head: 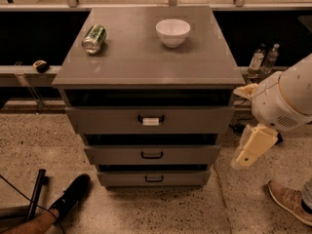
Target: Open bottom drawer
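The grey three-drawer cabinet (146, 72) stands in the middle of the view. The bottom drawer (185, 178) is the lowest and narrowest one, plain grey with a small black loop handle (154, 179). Its front sits about flush under the middle drawer (195, 154). The top drawer (107, 119) has a white label on its handle. My gripper (243, 160) hangs at the end of the white arm (282, 101), to the right of the cabinet at about top-drawer height. It is apart from the cabinet and touches nothing.
A green can (94, 38) lies on its side and a white bowl (172, 32) stands on the cabinet top. A person's black shoe (73, 194) and a black pole (36, 194) are at lower left. Another shoe (290, 201) is at lower right. Bottles (263, 60) stand behind at right.
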Motion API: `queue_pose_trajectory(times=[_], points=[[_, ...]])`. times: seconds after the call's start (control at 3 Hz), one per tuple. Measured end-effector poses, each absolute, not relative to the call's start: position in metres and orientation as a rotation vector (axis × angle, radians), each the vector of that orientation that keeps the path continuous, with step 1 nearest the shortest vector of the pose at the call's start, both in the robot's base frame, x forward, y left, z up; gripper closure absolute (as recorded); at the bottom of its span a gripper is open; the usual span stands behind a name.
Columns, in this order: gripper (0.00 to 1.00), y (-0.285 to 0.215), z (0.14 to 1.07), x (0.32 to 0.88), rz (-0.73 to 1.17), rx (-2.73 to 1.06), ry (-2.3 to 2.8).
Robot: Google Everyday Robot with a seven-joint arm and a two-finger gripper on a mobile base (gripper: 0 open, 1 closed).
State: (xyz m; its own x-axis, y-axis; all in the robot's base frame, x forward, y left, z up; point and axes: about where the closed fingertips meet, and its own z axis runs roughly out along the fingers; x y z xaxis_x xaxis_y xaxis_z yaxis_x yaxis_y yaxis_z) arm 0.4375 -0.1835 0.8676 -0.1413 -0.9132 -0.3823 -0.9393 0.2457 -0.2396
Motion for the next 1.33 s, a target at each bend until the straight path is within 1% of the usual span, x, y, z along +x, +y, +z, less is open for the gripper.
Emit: queue_pose_trajectory(times=[0.33,0.67,1.0,1.33], points=[[0.0,-0.181,0.861,0.441,0.153,-1.669,2.045],[0.0,-0.158,0.803,0.433,0.37,-1.615,1.948],[0.0,-0.109,0.733,0.418,0.556,-1.526,1.819],[0.0,-0.095,0.725,0.431,0.516,-1.528,1.741]])
